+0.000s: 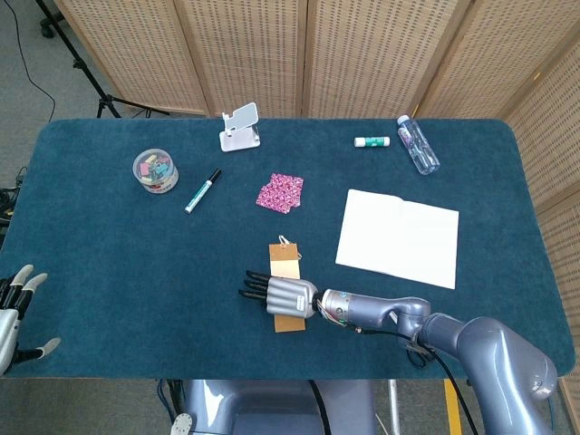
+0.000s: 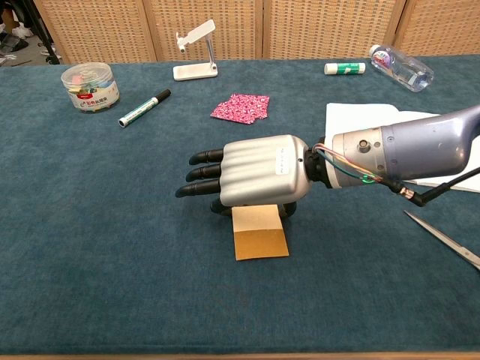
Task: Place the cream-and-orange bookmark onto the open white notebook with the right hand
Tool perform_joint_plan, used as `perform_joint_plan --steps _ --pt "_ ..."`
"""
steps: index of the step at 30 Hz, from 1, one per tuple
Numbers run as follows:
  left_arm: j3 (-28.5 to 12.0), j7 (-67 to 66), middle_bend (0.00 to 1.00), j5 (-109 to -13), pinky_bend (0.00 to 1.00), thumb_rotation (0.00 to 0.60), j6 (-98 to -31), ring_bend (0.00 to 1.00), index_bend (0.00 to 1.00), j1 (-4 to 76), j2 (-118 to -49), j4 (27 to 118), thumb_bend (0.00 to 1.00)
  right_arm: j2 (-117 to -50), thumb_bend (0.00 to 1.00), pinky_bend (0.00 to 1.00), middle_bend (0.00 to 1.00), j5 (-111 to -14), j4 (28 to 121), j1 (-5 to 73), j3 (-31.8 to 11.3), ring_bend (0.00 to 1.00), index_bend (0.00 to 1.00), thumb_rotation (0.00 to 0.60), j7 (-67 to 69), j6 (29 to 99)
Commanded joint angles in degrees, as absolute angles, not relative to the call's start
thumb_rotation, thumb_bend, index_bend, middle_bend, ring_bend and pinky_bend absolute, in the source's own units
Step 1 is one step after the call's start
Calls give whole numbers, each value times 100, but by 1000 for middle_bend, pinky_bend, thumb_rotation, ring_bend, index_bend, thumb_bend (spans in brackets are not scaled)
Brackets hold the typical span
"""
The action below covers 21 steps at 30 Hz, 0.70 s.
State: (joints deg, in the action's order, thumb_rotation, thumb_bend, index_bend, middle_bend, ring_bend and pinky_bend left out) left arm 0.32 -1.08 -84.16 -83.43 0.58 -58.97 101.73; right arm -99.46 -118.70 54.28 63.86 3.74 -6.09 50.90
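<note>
**Bookmark under the right hand, near the front edge**

Bookmark (image 2: 259, 232) lies flat on the table (image 1: 109, 263), mostly covered by the right hand (image 2: 251, 181), fingers spread and holding nothing as far as I can see. Only head view catches the left hand (image 1: 13, 313), open, off the left front corner. Notebook (image 1: 399, 237) sits further back right, bare cloth between.

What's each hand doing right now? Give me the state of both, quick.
Left hand: open, fingers apart, holding nothing, at the table's near left edge.
Right hand: palm down over the bookmark, fingers extended; whether it grips the bookmark cannot be told.
</note>
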Motion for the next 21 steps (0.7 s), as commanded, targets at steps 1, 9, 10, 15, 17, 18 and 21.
perform_joint_plan --steps 1,9,10,15,17,18,21 --pt "43 -90 0 -8425 0 600 -8343 0 0 56 -5889 10170 0 -10040 2 0 0 -11884 5267 6387 478 0 543 600 -505 5313" --pt "62 -48 0 -8447 0 600 -8337 0 0 59 -5865 10171 0 -10117 3 0 0 -11839 5063 6353 583 0 563 600 -432 5700" --pt "61 -46 0 -8445 0 600 -8338 0 0 59 -5864 10173 0 -10114 8 0 0 -11839 5049 6349 576 0 566 600 -451 5768" --pt "71 -71 0 -8426 0 600 -8299 0 0 75 -5863 10181 0 -10021 37 0 0 -11757 5013 6315 507 0 568 600 -525 6095" --pt "76 -82 0 -8432 0 600 -8302 0 0 74 -5862 10187 0 -9959 50 0 0 -11725 5021 6305 489 0 568 600 -567 6177" --pt "77 -83 0 -8438 0 600 -8307 0 0 73 -5862 10190 0 -9928 53 0 0 -11713 5024 6301 476 0 568 600 -592 6220" --pt "84 -90 0 -8449 0 600 -8321 0 0 69 -5865 10195 0 -9767 53 0 0 -11677 5045 6286 418 0 568 600 -729 6400"
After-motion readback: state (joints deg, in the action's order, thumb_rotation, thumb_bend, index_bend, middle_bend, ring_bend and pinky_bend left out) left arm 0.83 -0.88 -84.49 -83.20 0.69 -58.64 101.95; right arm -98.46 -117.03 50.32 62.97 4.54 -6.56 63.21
